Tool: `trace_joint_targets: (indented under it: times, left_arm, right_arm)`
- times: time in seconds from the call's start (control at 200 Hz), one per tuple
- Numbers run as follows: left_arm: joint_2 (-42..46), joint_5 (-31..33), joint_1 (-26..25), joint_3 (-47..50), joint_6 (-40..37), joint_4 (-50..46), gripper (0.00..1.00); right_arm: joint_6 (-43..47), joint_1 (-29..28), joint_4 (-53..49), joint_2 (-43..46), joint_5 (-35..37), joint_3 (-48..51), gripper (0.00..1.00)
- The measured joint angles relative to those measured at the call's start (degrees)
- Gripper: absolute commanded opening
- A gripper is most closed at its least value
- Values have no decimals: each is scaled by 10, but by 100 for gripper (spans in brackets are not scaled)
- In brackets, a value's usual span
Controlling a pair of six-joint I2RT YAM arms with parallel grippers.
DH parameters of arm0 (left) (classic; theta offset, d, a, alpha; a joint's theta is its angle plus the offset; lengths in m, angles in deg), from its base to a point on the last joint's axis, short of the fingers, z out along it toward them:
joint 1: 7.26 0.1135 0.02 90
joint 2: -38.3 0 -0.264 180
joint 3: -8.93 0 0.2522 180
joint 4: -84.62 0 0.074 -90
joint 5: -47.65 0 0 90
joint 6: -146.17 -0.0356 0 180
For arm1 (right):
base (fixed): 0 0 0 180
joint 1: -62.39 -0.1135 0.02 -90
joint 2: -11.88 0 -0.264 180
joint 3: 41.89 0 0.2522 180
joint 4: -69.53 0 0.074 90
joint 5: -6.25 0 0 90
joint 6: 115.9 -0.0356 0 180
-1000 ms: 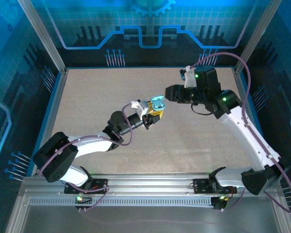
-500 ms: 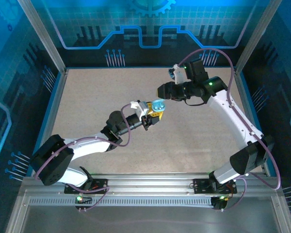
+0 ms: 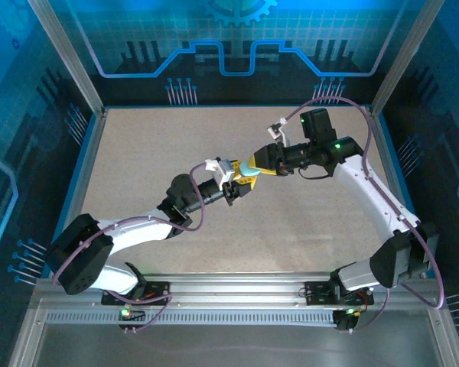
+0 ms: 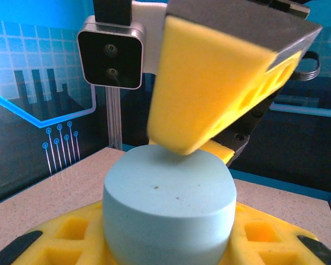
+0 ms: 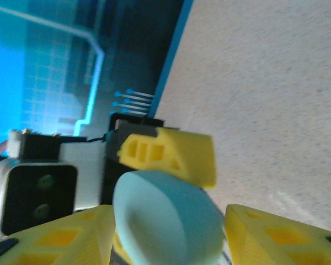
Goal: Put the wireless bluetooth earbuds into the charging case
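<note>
Case (image 4: 168, 199), pale blue and rounded, sits clamped low down between the fingers of my left gripper (image 4: 168, 251), while my right gripper (image 5: 171, 234) has its fingers (image 5: 276, 232) parted either side of it, one fingertip against its top, the other just clear.

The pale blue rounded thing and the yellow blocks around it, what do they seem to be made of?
The pale blue case looks like smooth moulded plastic with a matte, faintly soft sheen; a few tiny dark specks sit on its top. The yellow fingers look like matte plastic, perhaps printed or slightly rubbery: flat faces, rectangular cut-outs, no gloss.
</note>
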Motion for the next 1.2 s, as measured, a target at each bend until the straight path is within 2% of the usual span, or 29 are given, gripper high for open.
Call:
trace_joint_targets:
  times: [0.135, 0.31, 0.415, 0.485, 0.64, 0.85, 0.986, 1.201]
  left_arm:
    - [3, -7, 0, -2, 0, 0, 38]
    - [5, -10, 0, -4, 0, 3, 39]
    - [5, -9, 0, -5, 0, -5, 45]
    - [5, -8, 1, -5, 0, -15, 52]
    - [5, -4, 1, -5, 1, -28, 72]
    - [43, 14, 1, 31, -3, -63, 88]
    - [96, 38, 1, 76, -2, -92, 92]
    - [166, 116, 1, 94, -5, -149, 99]
  right_arm:
    - [-4, 0, 14, -2, -42, 14, 47]
    - [-12, 7, 24, -3, -62, 18, 24]
    - [-22, 12, 37, -3, -67, 29, 15]
    - [-32, 15, 53, -2, -67, 43, 12]
    - [-73, 31, 106, 7, -47, 88, 11]
    - [-118, 56, 176, 25, 21, 157, 12]
    - [-139, 56, 218, 4, 69, 205, 12]
    - [-150, 50, 273, -108, 134, 238, 17]
